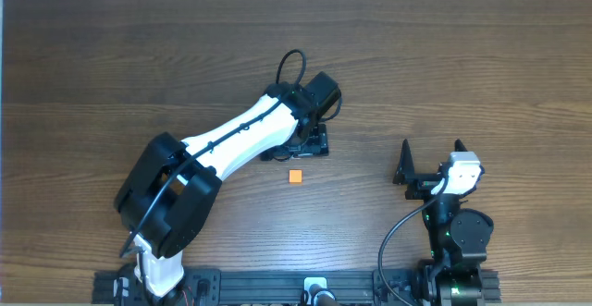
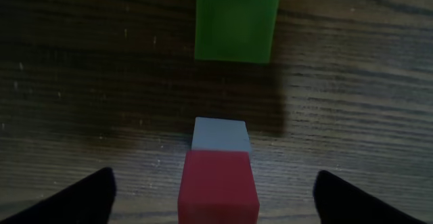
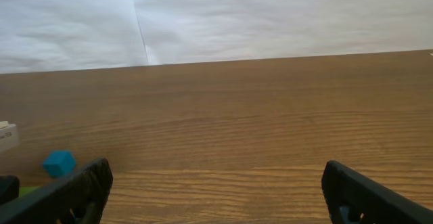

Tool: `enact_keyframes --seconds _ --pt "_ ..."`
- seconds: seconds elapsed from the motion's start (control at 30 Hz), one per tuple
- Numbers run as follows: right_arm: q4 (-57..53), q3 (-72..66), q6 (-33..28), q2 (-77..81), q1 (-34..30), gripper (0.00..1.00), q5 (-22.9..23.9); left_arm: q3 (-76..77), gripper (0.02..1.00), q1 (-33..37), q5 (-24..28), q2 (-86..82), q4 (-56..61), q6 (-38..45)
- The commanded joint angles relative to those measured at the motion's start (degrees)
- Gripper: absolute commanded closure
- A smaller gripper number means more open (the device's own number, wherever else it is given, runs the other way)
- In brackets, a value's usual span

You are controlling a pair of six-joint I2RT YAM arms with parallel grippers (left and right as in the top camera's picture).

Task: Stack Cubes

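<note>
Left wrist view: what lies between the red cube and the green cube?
A grey cube, up against the red cube; then bare, shadowed table up to the green cube, seen in the left wrist view.

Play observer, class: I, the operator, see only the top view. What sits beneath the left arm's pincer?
Observer: The left pincer is open, and a red cube sits centred between its fingers in its wrist view.
Operator: Is the red cube alone?
Observer: No, a grey cube touches it; I cannot tell whether they are stacked.
Operator: Any others hidden from me?
Observer: A green cube stands apart, beyond those two.
</note>
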Motion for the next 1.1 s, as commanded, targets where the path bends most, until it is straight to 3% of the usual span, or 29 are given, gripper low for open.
enact_keyframes --seconds 0.03,0.53,1.1 --pt "0.02 -0.48 -0.09 -0.59 -0.26 0.009 0.26 1.03 0.029 -0.70 0.33 -2.67 -1.25 -1.20" --pt "0.04 -0.48 -0.09 -0.59 -0.26 0.007 0.26 -12.20 0.073 -9.07 0.15 -13.35 2.21 -7.69" --pt "0.04 -0.48 -0.09 -0.59 -0.26 0.007 0.26 -12.28 0.121 -8.70 -0.50 -8.09 4.96 -7.74"
